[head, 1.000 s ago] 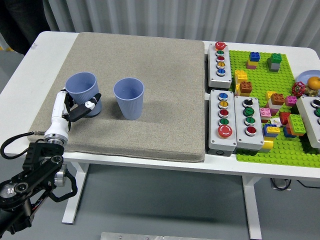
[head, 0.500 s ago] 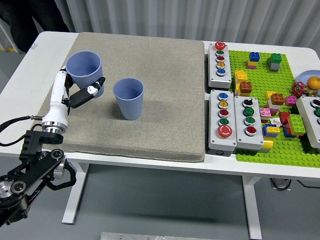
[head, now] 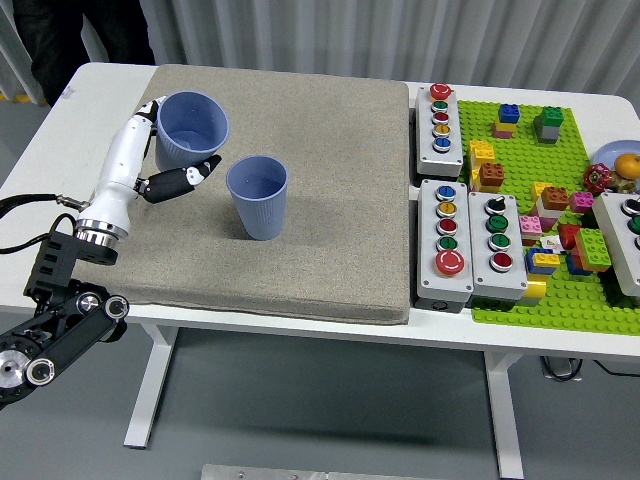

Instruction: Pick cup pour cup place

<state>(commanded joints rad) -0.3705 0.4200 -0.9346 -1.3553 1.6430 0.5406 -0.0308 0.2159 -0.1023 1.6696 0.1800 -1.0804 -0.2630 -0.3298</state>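
My left hand [head: 168,150] is shut on a blue ribbed cup [head: 190,128], held lifted above the grey mat [head: 330,200] and tipped slightly toward the right. Its white forearm runs down to the lower left. A second blue cup [head: 258,196] stands upright on the mat just right of and below the held one, its mouth open upward. The two cups are apart. I cannot see anything inside either cup. My right hand is out of view.
Grey button boxes [head: 441,122] [head: 446,240] [head: 496,245] line the mat's right edge. A green baseplate [head: 560,300] with several toy bricks fills the table's right side. A person's dark legs [head: 60,40] show at the top left, beyond the table.
My left hand has raised the held cup off the mat and carried it up and to the right, closer to the standing cup. The standing cup has not moved.
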